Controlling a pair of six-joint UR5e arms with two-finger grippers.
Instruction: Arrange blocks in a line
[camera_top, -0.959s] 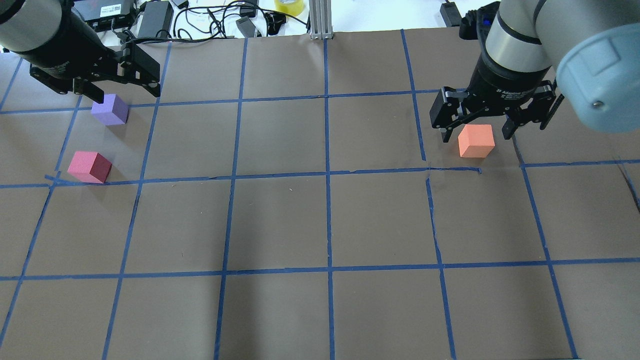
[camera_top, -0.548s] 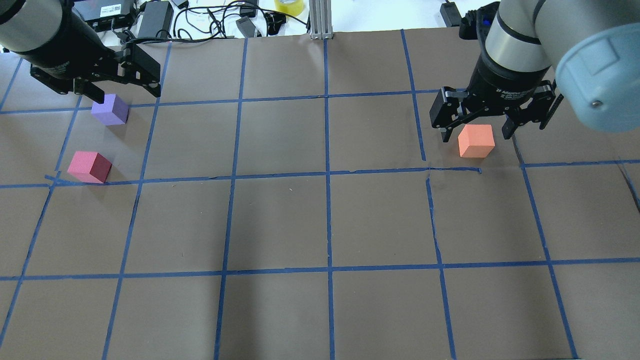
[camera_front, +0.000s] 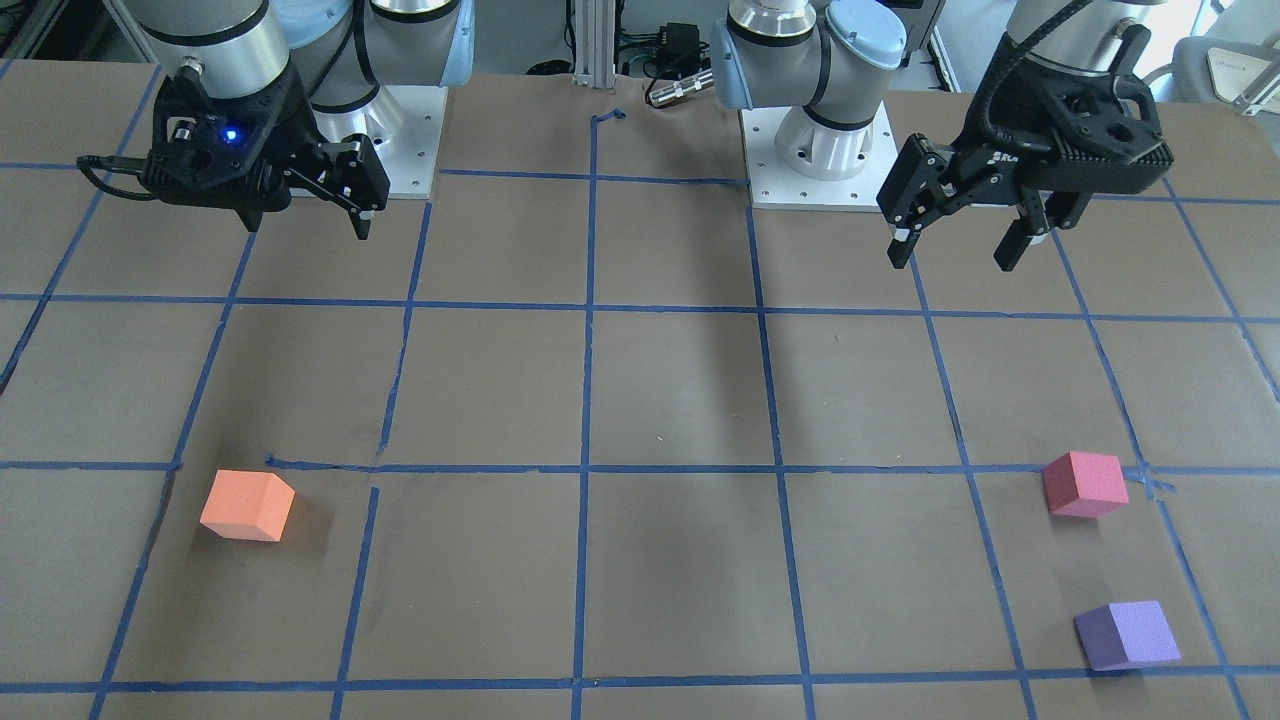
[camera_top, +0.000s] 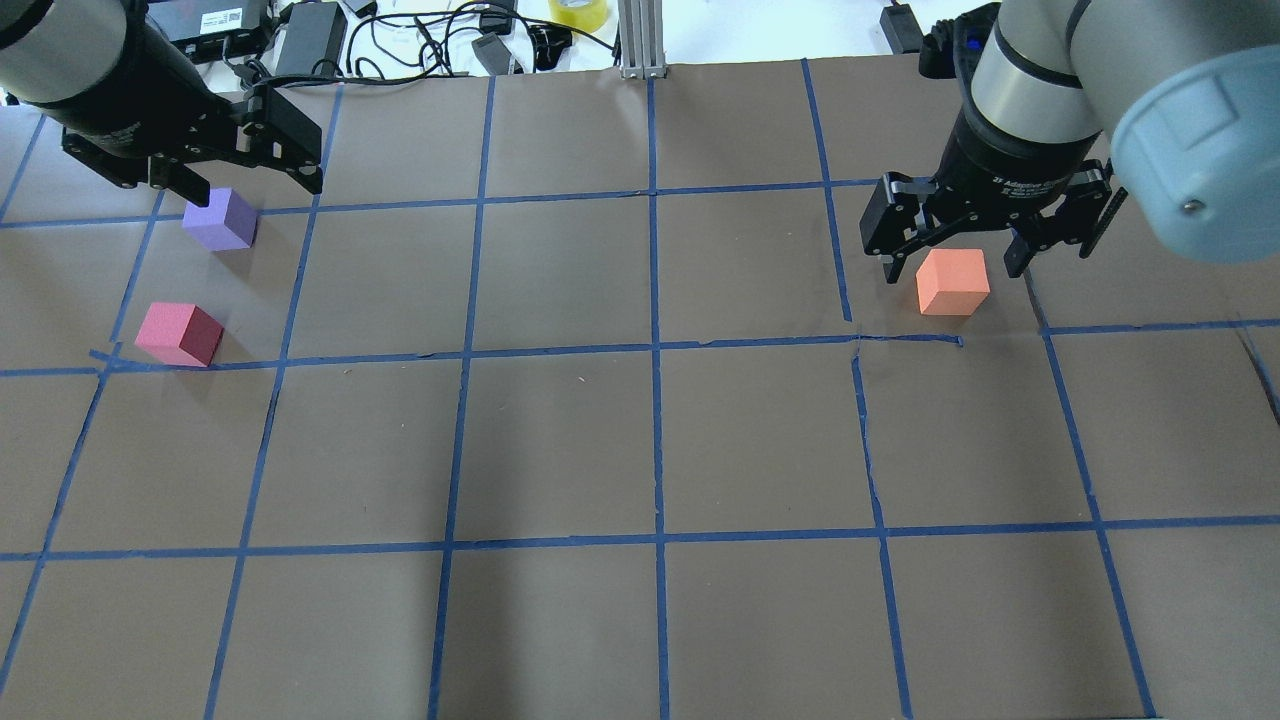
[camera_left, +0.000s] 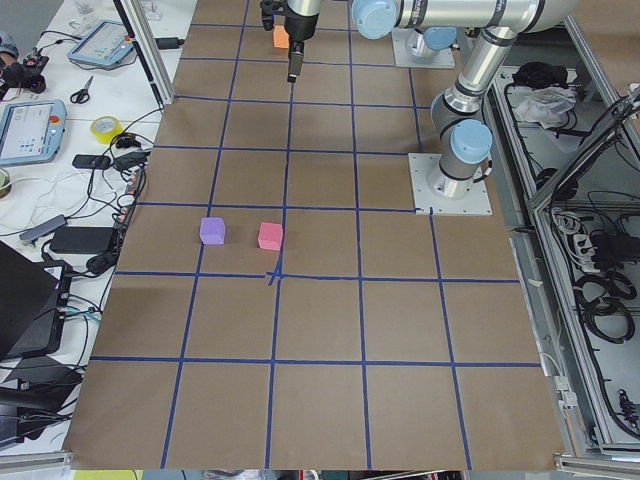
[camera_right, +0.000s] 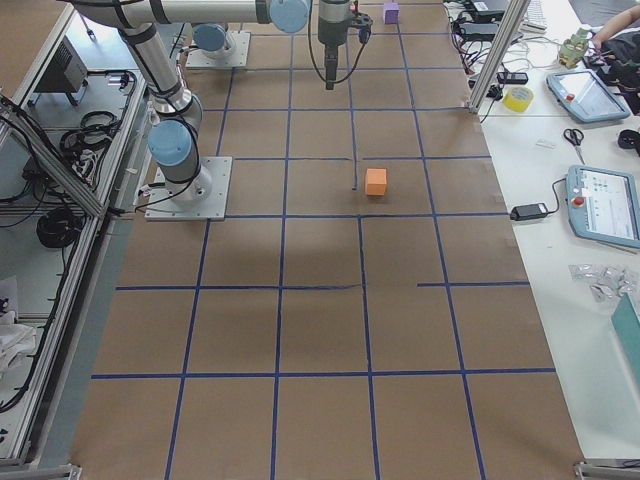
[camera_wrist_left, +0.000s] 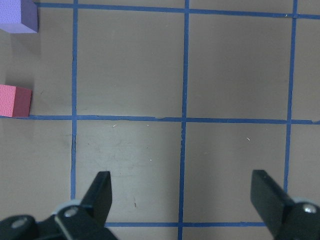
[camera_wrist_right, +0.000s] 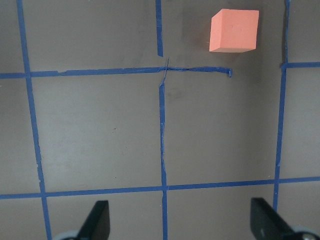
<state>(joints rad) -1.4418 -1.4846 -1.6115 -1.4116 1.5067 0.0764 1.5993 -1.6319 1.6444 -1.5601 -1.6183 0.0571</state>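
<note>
Blocks number three (orange (camera_top: 952, 282), pinkish-red (camera_top: 178, 333), purple (camera_top: 220, 218)); left fingers (camera_top: 295, 140) and right fingers (camera_top: 880, 225) spread apart.

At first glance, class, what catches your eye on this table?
Three cubes on the blue-taped table: an orange block alone on the robot's right, a pinkish-red block and purple block close together on its left. The left gripper and right gripper hang above, jaws open.

Left wrist view: the purple block (camera_wrist_left: 19, 16) is clipped by the upper left corner, and the pinkish-red block (camera_wrist_left: 15, 101) runs off the left edge. Top of the exterior left view, the orange block (camera_left: 280, 38) shows tiny, partly behind the left arm.
</note>
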